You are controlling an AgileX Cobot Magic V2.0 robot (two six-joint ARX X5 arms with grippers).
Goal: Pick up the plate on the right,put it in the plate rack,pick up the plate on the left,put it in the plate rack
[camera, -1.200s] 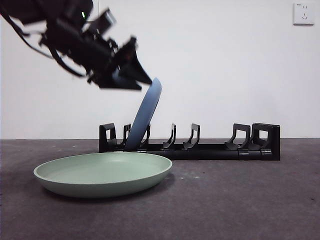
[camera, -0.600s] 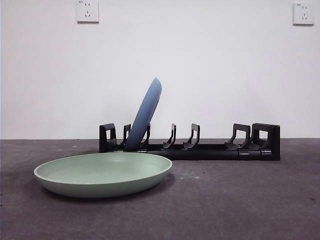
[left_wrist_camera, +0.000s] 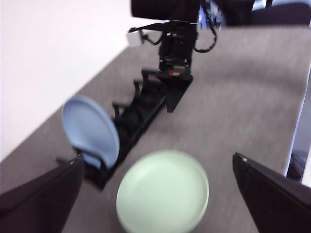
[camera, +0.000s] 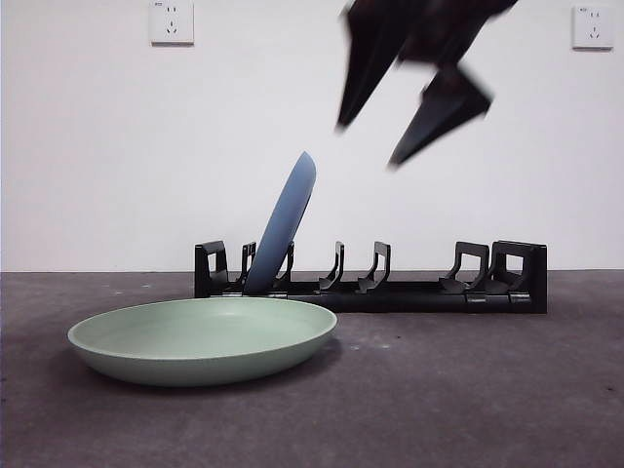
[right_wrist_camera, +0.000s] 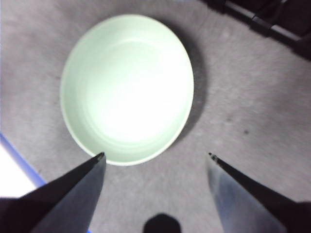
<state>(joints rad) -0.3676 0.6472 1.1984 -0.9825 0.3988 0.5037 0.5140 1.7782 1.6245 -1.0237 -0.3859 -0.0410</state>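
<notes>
White wall and grey table (camera: pixel 468 390) frame a half-finished job: the blue plate (camera: pixel 284 224) already leans in the plate rack (camera: pixel 429 291) near its left end, while the green plate (camera: pixel 203 338) lies flat in front, waiting. Right gripper (right_wrist_camera: pixel 154 156) hovers above it, fingers spread apart, empty. Left gripper (left_wrist_camera: pixel 155 167) hangs well back, fingers also apart.
</notes>
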